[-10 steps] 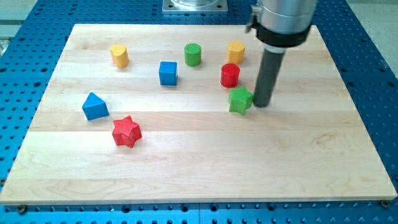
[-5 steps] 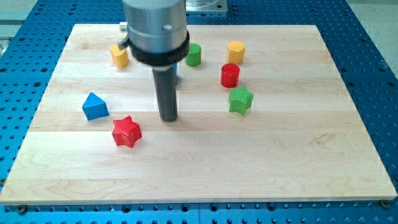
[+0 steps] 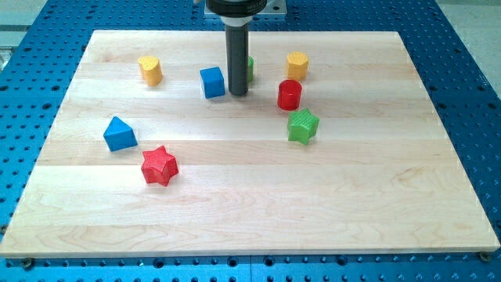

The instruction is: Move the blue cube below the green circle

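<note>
Blue, the cube point(image 3: 212, 81) sits near the table's point(image 3: 391, 204) top edge, left of centre, and my tip point(image 3: 238, 94) stands just beside its right face, touching or nearly so; I cannot tell which. The rod hides most of the green circle point(image 3: 249, 67), which peeks out at the rod's right, a little higher in the view than the cube. There is no gripper on this arm, so nothing is held; the rod only pushes.

The step in hand looks like lining up for a push, and the cube is not yet below the circle: it lies to the view's left of it, at nearly the same level. From here the tip is on the wrong side, since a push from the right would send the cube further left. The next move calls for rounding the cube to its upper left and pushing it down and right, to stop under the circle. The red cylinder point(image 3: 290, 94) and the green star point(image 3: 303, 125) stand to the right, so the push should stop short of them.
</note>
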Robot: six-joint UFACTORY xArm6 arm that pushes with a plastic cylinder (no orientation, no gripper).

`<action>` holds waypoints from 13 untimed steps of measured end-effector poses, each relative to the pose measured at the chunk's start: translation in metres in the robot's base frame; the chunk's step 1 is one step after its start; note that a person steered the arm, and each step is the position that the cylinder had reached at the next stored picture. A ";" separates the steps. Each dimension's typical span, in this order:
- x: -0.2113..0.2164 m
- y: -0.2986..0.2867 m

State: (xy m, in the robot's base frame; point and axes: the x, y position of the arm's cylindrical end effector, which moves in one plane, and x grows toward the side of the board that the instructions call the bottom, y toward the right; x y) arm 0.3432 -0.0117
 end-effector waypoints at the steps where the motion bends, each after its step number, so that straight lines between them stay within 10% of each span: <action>1: 0.004 0.007; 13: -0.035 0.003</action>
State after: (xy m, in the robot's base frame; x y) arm 0.3078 -0.0084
